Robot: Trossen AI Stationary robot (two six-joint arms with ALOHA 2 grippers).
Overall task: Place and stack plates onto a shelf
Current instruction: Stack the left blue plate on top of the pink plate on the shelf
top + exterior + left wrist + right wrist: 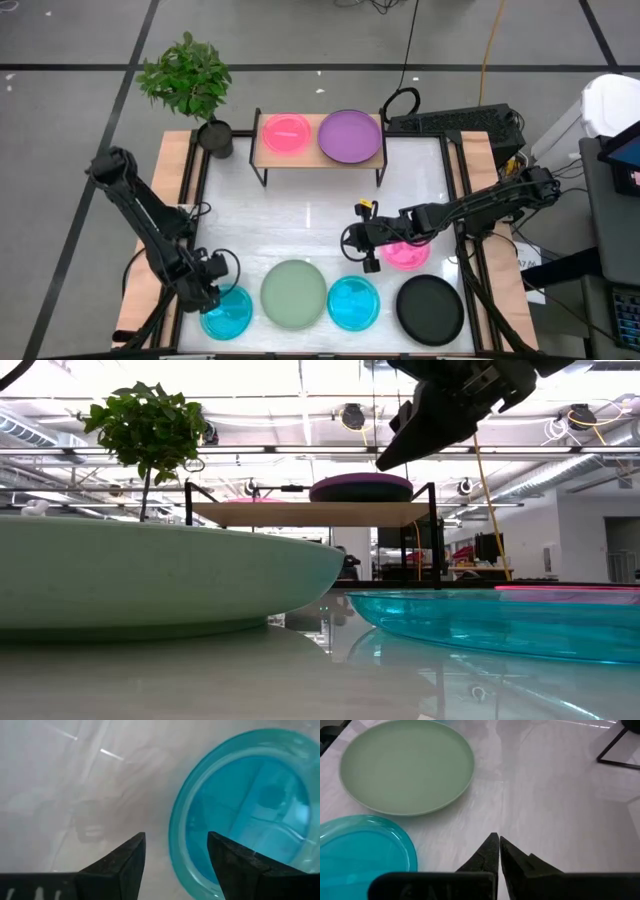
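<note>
Cyan plate (227,312) lies at the table's lower left in the high view, its rim between the parted fingers of the left gripper (212,297); nothing is gripped. Right gripper (371,262), closed and empty, hovers mid-table.

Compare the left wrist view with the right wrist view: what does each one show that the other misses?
Left wrist only: the open left gripper over the rim of a cyan plate at the table's left front. Right wrist only: the shut right gripper, empty, the sage green plate, another cyan plate and a black leg of the shelf. Both show the white tabletop.
</note>
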